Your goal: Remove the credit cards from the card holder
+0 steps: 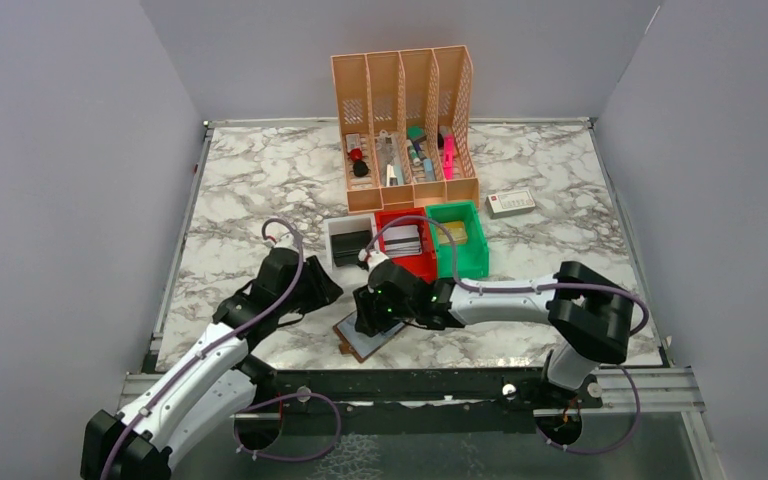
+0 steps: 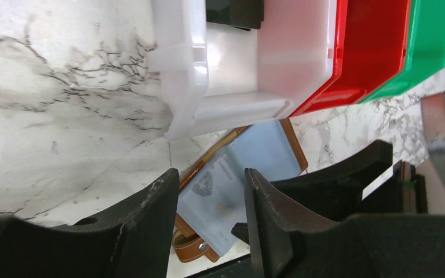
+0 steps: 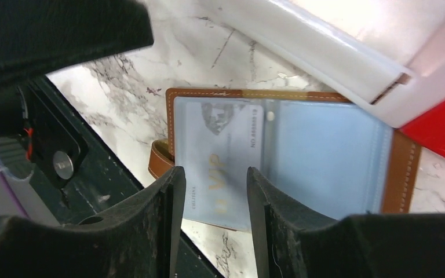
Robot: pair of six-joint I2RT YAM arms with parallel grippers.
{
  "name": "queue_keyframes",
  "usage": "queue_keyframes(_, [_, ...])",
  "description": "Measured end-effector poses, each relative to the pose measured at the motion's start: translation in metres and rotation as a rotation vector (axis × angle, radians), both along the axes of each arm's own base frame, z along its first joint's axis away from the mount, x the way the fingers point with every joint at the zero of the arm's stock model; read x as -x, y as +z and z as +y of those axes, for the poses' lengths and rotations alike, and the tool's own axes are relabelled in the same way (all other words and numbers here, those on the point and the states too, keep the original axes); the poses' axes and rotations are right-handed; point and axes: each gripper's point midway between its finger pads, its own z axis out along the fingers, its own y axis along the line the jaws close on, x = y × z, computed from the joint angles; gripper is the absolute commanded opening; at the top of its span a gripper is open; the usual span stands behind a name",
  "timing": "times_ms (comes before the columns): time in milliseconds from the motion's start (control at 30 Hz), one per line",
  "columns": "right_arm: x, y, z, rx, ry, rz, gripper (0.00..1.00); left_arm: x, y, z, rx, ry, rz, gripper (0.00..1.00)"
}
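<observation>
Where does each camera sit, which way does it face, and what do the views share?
Top external: above and behind the bases, looking down at the marble table and file organizer; both arms show.
Left wrist: on the left arm, looking past the open left gripper at the card holder and white bin.
Right wrist: looking down through the open right gripper at a credit card.
Shared: both wrist views show the holder and bin.
</observation>
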Motion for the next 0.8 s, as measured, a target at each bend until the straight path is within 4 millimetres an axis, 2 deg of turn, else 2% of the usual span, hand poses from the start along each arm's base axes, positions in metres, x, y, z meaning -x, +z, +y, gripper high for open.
queue_keyframes(200, [0.014, -0.009, 0.009, 0.086, 0.063, -0.064, 0.49, -0.002, 0.008, 0.014, -0.014, 0.084, -0.036, 0.49])
queue_keyframes(400, [0.024, -0.024, 0.01, 0.173, 0.108, -0.097, 0.5, -0.003, 0.01, 0.02, -0.015, 0.12, -0.044, 0.49])
queue_keyframes(667, [0.019, -0.028, 0.015, 0.261, 0.081, -0.165, 0.56, -0.002, 0.007, 0.021, -0.024, 0.126, -0.031, 0.49])
queue_keyframes(800, [0.013, -0.029, 0.011, 0.29, 0.049, -0.19, 0.58, -0.001, 0.007, 0.022, -0.025, 0.126, -0.031, 0.49])
